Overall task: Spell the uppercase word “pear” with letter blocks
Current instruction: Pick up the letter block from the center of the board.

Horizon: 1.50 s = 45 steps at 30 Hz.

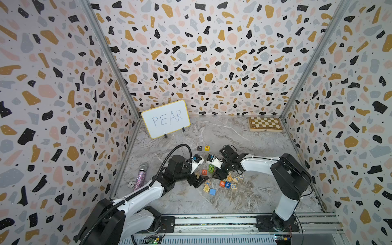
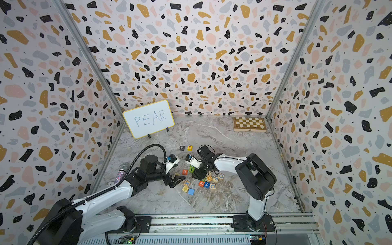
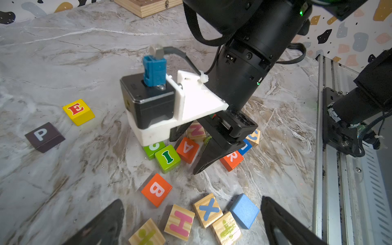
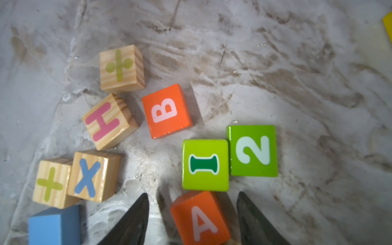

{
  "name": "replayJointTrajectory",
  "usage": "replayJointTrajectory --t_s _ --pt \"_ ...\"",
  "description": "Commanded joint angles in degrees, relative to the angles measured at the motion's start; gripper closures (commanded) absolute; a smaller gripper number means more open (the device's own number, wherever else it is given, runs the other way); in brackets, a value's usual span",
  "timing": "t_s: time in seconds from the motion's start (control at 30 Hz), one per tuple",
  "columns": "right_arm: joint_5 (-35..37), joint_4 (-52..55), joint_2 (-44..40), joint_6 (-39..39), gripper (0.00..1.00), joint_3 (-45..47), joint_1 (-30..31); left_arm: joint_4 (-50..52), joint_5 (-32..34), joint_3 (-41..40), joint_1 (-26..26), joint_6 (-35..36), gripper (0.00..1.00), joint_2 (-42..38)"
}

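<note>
Right gripper [image 4: 192,193]: fingers apart, one on each side of the A block [image 4: 199,218].
A block: on the table [image 4: 297,63], just beside the green I block [image 4: 205,164].
Left gripper [image 3: 191,200]: wide apart, holds nothing.

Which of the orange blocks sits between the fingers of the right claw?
The orange A block: the right claw has a finger on either side of it. The B block and the R block lie outside the fingers.
</note>
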<state>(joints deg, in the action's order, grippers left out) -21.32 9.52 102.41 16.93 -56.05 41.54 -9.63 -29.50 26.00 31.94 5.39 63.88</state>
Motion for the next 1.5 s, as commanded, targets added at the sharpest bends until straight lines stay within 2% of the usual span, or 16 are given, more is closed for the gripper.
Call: replayJointTrajectory --t_s 0.0,0.23,0.3,0.33,0.43,0.5,1.0,1.47 --pt "0.9 3.5 0.3 -0.6 0.39 -1.0 0.2 -0.7 -0.1 1.5 -0.1 0.3 0.01 0.3" --pt "0.4 4.4 0.3 -0.6 0.49 -1.1 0.6 -0.5 0.2 1.8 -0.1 0.2 0.01 0.7" --pt "0.6 4.5 0.4 -0.9 0.49 -1.1 0.9 -0.5 0.2 1.8 -0.1 0.3 0.01 0.7" --pt "1.0 4.6 0.4 -0.9 0.49 -1.1 1.2 -0.5 0.2 1.8 -0.1 0.3 0.01 0.6" --pt "2.4 4.5 0.5 -0.9 0.37 -0.9 1.8 -0.5 0.3 1.8 -0.1 0.2 0.01 0.7" --pt "2.9 4.3 0.4 -0.9 0.36 -0.8 1.8 -0.4 0.2 1.9 -0.1 0.2 0.01 0.7" --pt "3.4 5.1 0.3 -1.3 0.61 -1.4 1.8 0.0 0.7 2.1 -0.1 0.2 0.01 1.1" --pt "2.2 4.4 -0.4 -1.7 0.65 -1.3 1.8 0.1 1.2 2.2 -0.1 0.2 0.01 1.1"
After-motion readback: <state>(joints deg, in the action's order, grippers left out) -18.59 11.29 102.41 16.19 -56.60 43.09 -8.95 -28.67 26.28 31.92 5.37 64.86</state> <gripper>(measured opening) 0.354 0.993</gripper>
